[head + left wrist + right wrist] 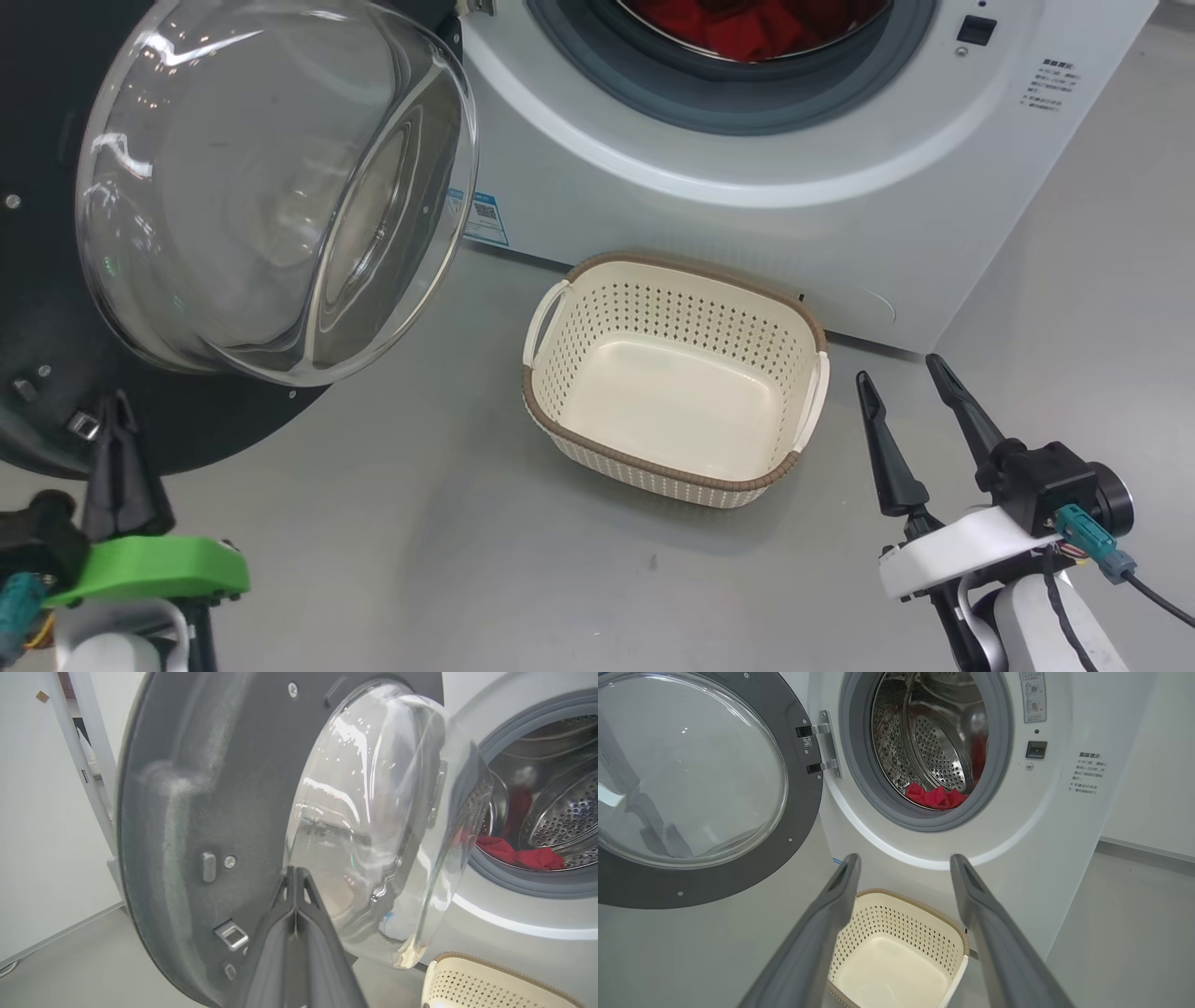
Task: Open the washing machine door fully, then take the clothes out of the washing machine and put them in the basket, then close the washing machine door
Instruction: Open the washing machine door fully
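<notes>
Smooth grey floor point(420, 523), plain white wall point(1157, 765). Big white front-loading washing machine point(747, 215) at 12 o'clock in head view. Its round black-rimmed door point(56, 308) hangs open at 9 o'clock, with the clear glass bowl point(271, 187) bulging toward 3 o'clock. Bright red fabric clothes point(747, 28) lie low in the steel drum. Cream perforated plastic basket point(691, 271) sits on the floor at centre just before the machine, empty, long axis handle to handle, roughly 10 to 4. Left gripper point(119, 411) at 8 o'clock, fingers pressed together on nothing, tips by the door's inner face; contact unclear. Right gripper point(899, 371) at 4 o'clock, fingers spread, holding nothing.
</notes>
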Motion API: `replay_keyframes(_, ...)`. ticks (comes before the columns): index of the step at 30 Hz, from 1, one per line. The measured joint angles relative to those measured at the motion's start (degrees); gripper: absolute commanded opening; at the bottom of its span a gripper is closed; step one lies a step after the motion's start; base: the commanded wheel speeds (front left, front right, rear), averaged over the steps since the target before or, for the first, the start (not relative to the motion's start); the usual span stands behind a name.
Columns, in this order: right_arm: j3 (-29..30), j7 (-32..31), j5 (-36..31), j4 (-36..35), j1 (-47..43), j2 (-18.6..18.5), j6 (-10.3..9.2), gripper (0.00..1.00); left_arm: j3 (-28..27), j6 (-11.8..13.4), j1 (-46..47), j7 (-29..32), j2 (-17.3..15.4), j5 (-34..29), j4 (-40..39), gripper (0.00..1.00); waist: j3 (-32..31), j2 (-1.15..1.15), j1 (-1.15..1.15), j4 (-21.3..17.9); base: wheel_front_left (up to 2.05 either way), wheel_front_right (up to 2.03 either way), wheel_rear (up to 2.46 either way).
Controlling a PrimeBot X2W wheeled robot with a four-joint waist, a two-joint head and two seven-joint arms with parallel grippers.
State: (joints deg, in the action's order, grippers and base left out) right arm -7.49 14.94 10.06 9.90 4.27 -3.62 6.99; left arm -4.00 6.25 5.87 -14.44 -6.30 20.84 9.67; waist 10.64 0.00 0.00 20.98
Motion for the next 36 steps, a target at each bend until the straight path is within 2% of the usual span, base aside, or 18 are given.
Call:
replay_keyframes(3, -0.11, 0.00, 0.09, 0.01, -0.10, 0.04, 0.00, 1.00, 1.42, 0.00, -1.59, 0.00, 1.77, -0.89, -1.80, 0.00, -0.68, 0.00, 0.00, -0.50, 0.00, 0.00, 0.00)
replay_keyframes(8, -0.26, 0.00, 0.46, 0.02, -0.25, 0.13, 0.00, 1.00, 3.43, -0.09, -4.58, 0.00, 1.97, -1.66, -3.70, 0.00, -1.79, 0.00, 0.00, -1.35, 0.00, 0.00, 0.00)
replay_keyframes(10, -0.53, 0.00, 0.51, 0.04, -0.40, 0.18, 0.00, 1.00, 4.93, -0.83, -5.45, 0.00, 2.01, -1.96, -4.28, 0.00, -2.12, 0.00, 0.00, -1.79, 0.00, 0.00, 0.00)
replay_keyframes(11, -0.59, 0.00, 0.49, 0.05, -0.60, 0.19, 0.00, 1.00, 5.91, -1.23, -5.82, 0.00, 2.00, -2.30, -4.54, 0.09, -2.28, 0.00, 0.00, -2.01, 0.00, 0.00, 0.00)
replay_keyframes(12, -0.70, 0.00, 0.49, 0.12, -0.85, 0.19, 0.00, 1.00, 6.76, -1.57, -6.04, 0.00, 2.08, -2.43, -4.53, 0.28, -2.43, 0.00, 0.00, -2.24, 0.00, 0.00, 0.00)
replay_keyframes(14, -0.93, 0.00, 0.49, 0.46, -1.37, 0.23, 0.00, 1.00, 8.18, -2.20, -6.44, 0.00, 2.22, -2.69, -4.78, 0.49, -2.71, 0.00, 0.00, -2.72, 0.00, 0.00, 0.00)
replay_keyframes(15, -1.09, 0.00, 0.49, 0.62, -1.39, 0.26, 0.00, 1.00, 8.65, -2.50, -6.60, 0.00, 2.26, -2.74, -4.85, 0.71, -2.83, 0.00, 0.00, -2.99, 0.00, 0.00, 0.00)
replay_keyframes(16, -1.18, 0.00, 0.49, 0.62, -1.38, 0.32, 0.00, 1.00, 9.23, -2.54, -6.90, 0.00, 2.24, -2.88, -4.83, 0.87, -2.94, 0.00, 0.00, -3.27, 0.00, 0.00, 0.00)
replay_keyframes(17, -1.25, 0.00, 0.51, 0.67, -1.38, 0.37, 0.00, 1.00, 9.72, -2.58, -7.33, 0.00, 2.30, -2.88, -4.81, 0.97, -3.05, 0.00, 0.00, -3.57, 0.00, 0.00, 0.00)
replay_keyframes(18, -1.46, 0.00, 0.52, 0.69, -1.38, 0.37, 0.00, 1.00, 9.98, -2.59, -7.74, 0.00, 2.42, -2.88, -4.81, 1.00, -3.17, 0.00, 0.00, -3.90, 0.00, 0.00, 0.00)
replay_keyframes(36, -2.03, 0.00, 1.44, 0.86, -2.64, 0.84, -0.01, 1.00, 13.28, -4.63, -9.73, 1.99, 1.90, -3.32, -5.00, 1.00, -5.27, 0.00, 0.00, -12.51, 0.00, 0.00, 0.00)
